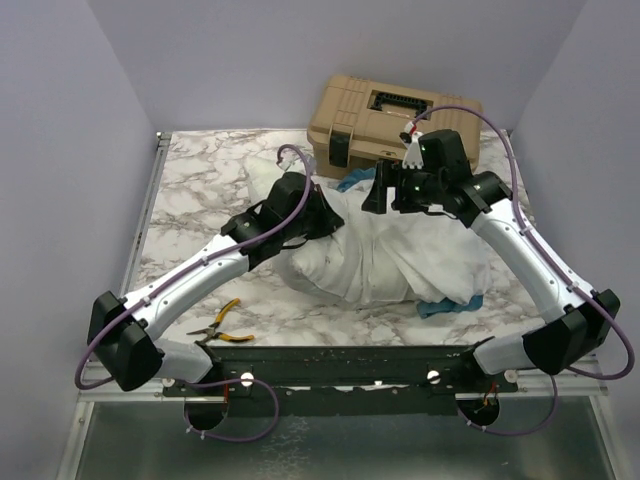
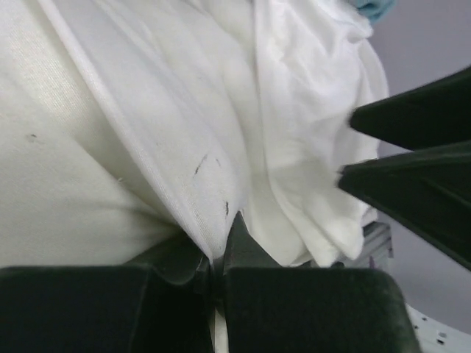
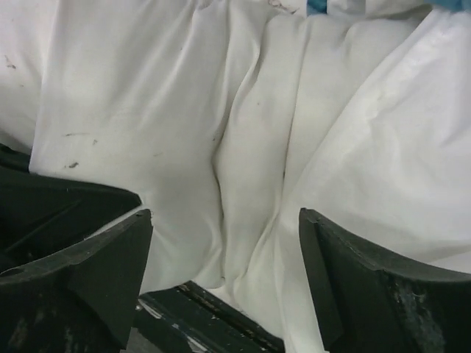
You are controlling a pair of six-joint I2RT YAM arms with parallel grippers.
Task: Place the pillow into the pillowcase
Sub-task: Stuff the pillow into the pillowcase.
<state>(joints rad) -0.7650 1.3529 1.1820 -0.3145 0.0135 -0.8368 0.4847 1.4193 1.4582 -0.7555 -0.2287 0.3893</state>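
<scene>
Your left fingers [image 2: 217,271] are clenched on a fold of white fabric [image 2: 184,169], probably to anchor the pillowcase [image 1: 450,305]. Your right fingers [image 3: 221,250] hang released over the pillow [image 1: 400,260], which is bunched at the middle of the surface [image 1: 200,190], ready to regrip.

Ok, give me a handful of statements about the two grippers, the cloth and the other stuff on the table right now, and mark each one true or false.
1. The left gripper is pinched shut on a fold of the white cloth. True.
2. The right gripper is clamped on the cloth. False: its jaws stand open, with the cloth just beyond them.
3. A tan toolbox sits at the far side of the table. True.
4. The pliers lie on top of the toolbox. False: they lie on the table near its front edge.
5. Some blue trim shows at the edge of the cloth bundle. True.
</scene>
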